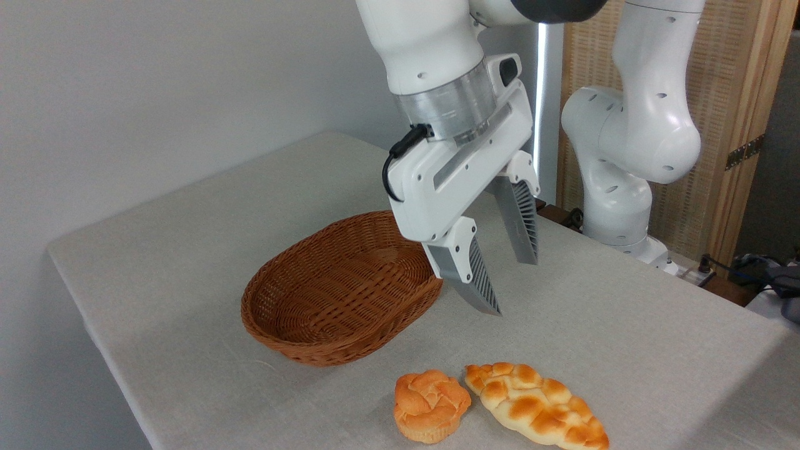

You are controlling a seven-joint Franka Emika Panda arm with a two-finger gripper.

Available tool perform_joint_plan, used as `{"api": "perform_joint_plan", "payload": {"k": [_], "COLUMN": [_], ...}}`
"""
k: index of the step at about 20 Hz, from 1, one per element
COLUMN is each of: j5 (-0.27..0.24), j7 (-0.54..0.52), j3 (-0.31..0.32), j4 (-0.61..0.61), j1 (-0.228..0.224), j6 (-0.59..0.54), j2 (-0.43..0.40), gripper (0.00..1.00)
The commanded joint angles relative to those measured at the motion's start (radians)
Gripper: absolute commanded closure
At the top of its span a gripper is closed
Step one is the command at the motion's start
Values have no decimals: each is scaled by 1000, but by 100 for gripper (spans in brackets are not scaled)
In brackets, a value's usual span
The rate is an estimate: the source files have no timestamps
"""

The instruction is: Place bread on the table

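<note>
The surface (187, 250) is a large rectangular top covered with a plain light grey-beige cloth. It extends from the far left corner to the right edge of the view.

The robot arm (631, 125) is white, with its base at the far right edge of the surface. Its forward links reach over the middle of the surface and point downward at a tilt.

The basket (300, 325) is brown oval wicker. It stands on the surface left of centre. Its interior is empty.

The end effector (515, 284) hangs above the surface, just right of the basket rim. Its two grey ribbed fingers (478, 278) are spread wide apart. Nothing is between them. The fingertips are clear of the cloth and touch no object.

The bread (537, 406) is an elongated braided loaf, golden-yellow with browned orange patches. It lies flat on the surface near the front edge, below the end effector and well apart from it. It is outside the basket. Its long axis runs diagonally from upper left to lower right.

The bun (431, 405) is small, round, orange and knotted. It sits on the surface just left of the bread, close to the loaf's left tip.
</note>
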Motion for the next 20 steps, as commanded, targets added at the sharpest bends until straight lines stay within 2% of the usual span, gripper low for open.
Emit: {"api": "perform_joint_plan", "payload": {"k": [1,2,3,4,5,7,10,12,14,17,20], "j5": [-84,-111,-124,-161,-183,-247,-281,-309,-318,-321,-322], "j7": [-428,-566,-634,-754,-802,-975,-1159,-1300,-1420,-1482,-1525], "j3": [-28,-39,-40,-40,-40,-39,-40,-39,-39,-40,-42], "j4": [55,69,75,78,80,83,92,94,92,94,98], "j1": [-20,-20,-20,-23,-28,-40,-45,-72,-77,-80,-104], "j6": [-18,-16,-15,-6,-1,14,62,109,160,188,188], "j2": [-13,-12,-12,-12,-10,-9,-3,7,10,25,54], "gripper": [0,0,0,0,0,0,0,0,0,0,0]}}
